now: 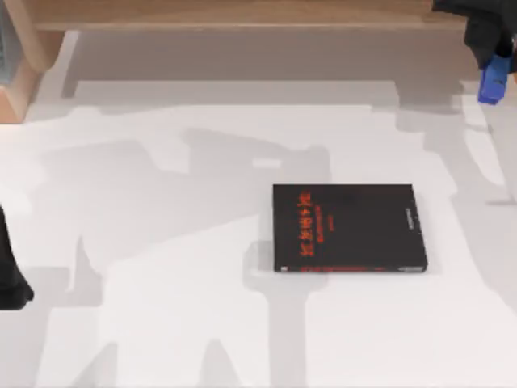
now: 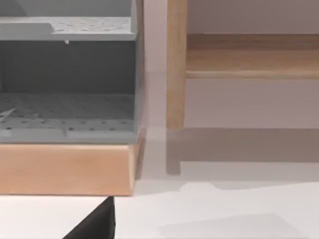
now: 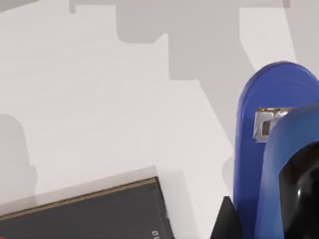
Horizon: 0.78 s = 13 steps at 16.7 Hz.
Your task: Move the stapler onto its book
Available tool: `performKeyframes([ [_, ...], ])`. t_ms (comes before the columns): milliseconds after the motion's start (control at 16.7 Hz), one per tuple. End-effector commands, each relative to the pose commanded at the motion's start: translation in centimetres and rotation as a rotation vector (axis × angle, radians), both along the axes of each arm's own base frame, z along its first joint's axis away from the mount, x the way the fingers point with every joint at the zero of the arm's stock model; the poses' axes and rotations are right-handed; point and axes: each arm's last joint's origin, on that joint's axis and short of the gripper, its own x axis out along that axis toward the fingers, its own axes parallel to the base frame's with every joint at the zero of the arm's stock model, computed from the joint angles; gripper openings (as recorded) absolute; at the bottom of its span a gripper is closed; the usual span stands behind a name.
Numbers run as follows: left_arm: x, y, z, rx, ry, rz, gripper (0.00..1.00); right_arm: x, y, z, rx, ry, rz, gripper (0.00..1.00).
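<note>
Gripping the stapler (image 1: 493, 83) in pinching jaws, the right gripper (image 1: 489, 50) hangs at the tabletop's (image 1: 161, 323) far right edge. Open surface surrounds the book (image 1: 347, 228). Left arm parked at left; jaw state indeterminate.

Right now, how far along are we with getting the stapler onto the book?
Done: the right gripper has the stapler off the table, up at the far right corner of the top view. In hand: the carry; the right wrist view shows the stapler hanging above bare table, the book off to one side. Left: bring it over the book, set it down, release. The left arm is parked at the left edge.
</note>
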Motion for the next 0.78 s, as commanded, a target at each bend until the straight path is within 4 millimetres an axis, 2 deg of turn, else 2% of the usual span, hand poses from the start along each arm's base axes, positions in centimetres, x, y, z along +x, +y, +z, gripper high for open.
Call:
performKeyframes([
  [180,0.0,0.0,0.0,0.000,0.000,0.000,1.00,-1.1,5.9,-3.6,-0.006,0.065,0.092,0.00],
  [360,0.0,0.0,0.0,0.000,0.000,0.000,1.00,-2.7,10.4,-7.2,-0.021,0.130,0.179,0.00],
  [540,0.0,0.0,0.0,0.000,0.000,0.000,1.00,-4.3,13.1,-9.8,-0.038,0.182,0.241,0.00],
  [780,0.0,0.0,0.0,0.000,0.000,0.000,1.00,-5.2,14.2,-11.0,-0.049,0.207,0.269,0.00],
])
